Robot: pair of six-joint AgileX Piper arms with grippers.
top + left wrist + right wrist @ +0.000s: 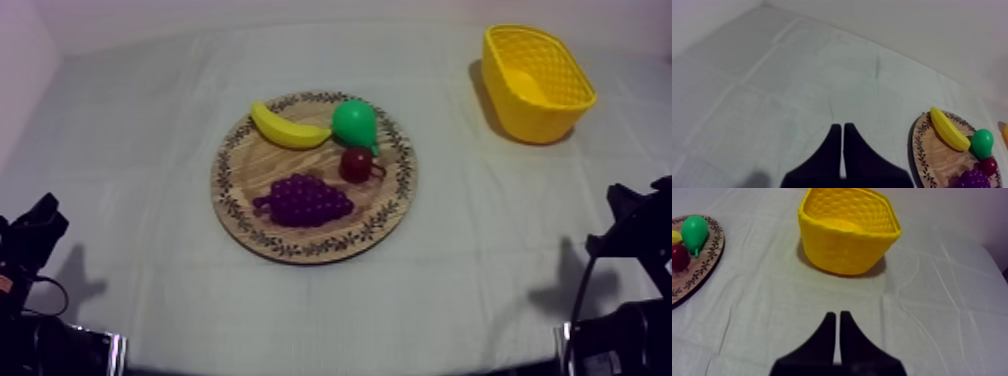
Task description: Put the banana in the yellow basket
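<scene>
Both claws are closed on nothing: the left claw point(842, 126) and right claw point(837, 314) each make a narrow black wedge. Seen from above, the curved yellow toy banana point(288, 128) lies at the upper left of the round wooden board with a patterned rim point(300, 246), its right end just beside the green toy pear point(354, 122). At upper right stands the yellow lattice plastic basket point(545, 120). I would open the right claw wide and grip across the banana's middle, clear of the pear.
</scene>
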